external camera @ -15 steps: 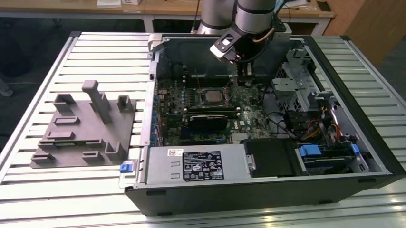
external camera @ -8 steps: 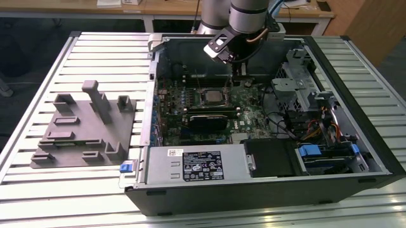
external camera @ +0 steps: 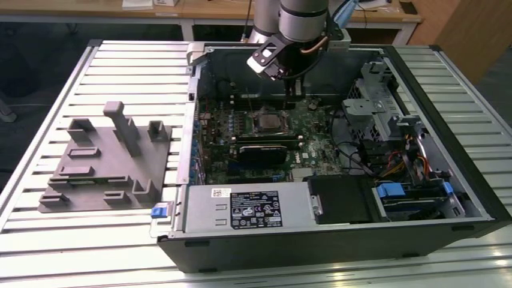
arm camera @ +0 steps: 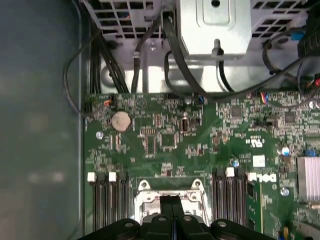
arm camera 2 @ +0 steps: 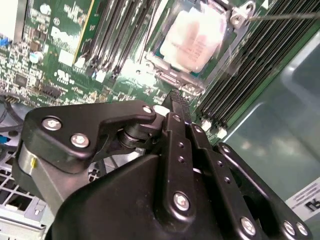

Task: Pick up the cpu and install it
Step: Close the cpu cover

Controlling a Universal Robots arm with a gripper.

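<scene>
Silver-topped cpu (arm camera 2: 192,37) seated flat in motherboard socket (arm camera: 170,186), twelve o'clock from power supply (external camera: 248,207) in exterior view; pincer (arm camera: 172,201) clenched empty, fingertips together just above socket, apparently with nothing left to carry.

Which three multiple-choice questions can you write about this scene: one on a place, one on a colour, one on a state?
1. Where does the cpu lie?
A. in the socket on the motherboard
B. on the table outside the case
C. on the power supply

2. What colour is the fixture beside the computer case?
A. red
B. grey
C. yellow

3. How is the claw?
A. shut, holding nothing
B. wide open
C. shut on a cable

Answers:
1 A: the second wrist view shows its shiny top inside the socket frame.
2 B: the exterior view shows it grey.
3 A: in the first wrist view the fingertips meet with nothing between them.
</scene>
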